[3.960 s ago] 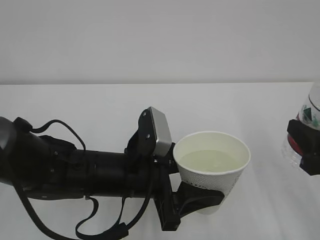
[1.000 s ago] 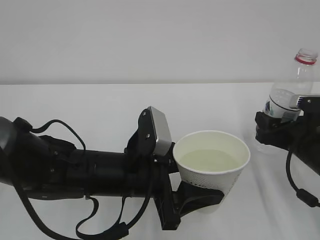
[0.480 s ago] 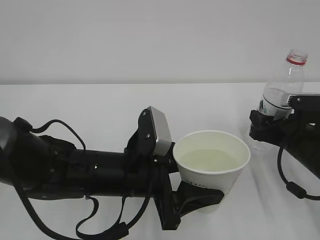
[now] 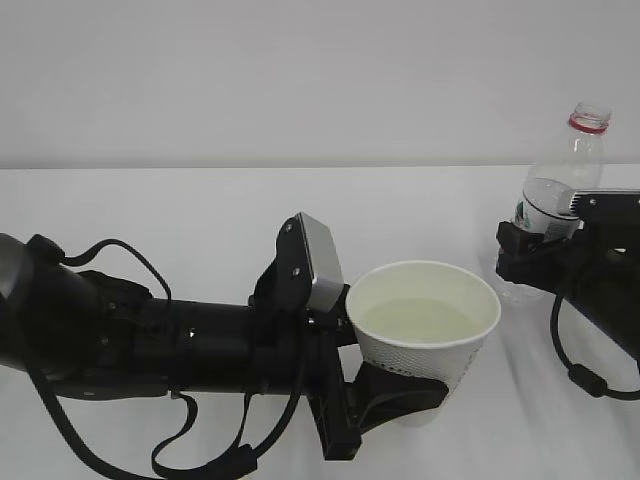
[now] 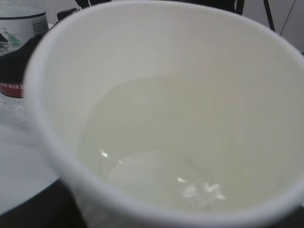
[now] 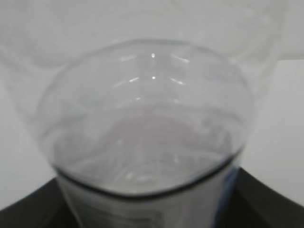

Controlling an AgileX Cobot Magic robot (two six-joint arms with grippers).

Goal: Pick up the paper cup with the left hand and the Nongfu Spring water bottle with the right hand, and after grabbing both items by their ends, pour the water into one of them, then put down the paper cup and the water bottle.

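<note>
**A:** Two tools in shot, so take the near one first. Your left tool [image 4: 400,400] sits at the bottom of the exterior view, its black jaws spread wide round the lower part of the paper cup [image 4: 425,340] and clamped on it. The cup stands upright in that grip. The grey box module [image 4: 318,265] on the wrist is just beside the cup's rim.

**B:** Anything in the cup?

**A:** Yep. From your left wrist view the water [image 5: 156,156] fills the lower part of the cup, faintly yellowish against the white wall, with a few bright glints on the surface. Can't see the cup's logo from any angle here.

**B:** And further back, on your right?

**A:** The right tool [image 4: 530,255] comes in from the right edge, past the cup and well apart from it. Its jaws stand wide too, closed on the midsection of the Nongfu Spring water bottle [image 4: 570,170]. The bottle is upright, no cap, red neck ring [image 4: 589,123] at the top, and its base looks to be down on the white worktop [image 4: 200,210], though the tool covers part of it. A black cable [image 4: 570,360] loops under that arm.

**B:** What does your right wrist view give?

**A:** Just the clear bottle wall close up and blurry; you can't tell the water level from it.
</note>
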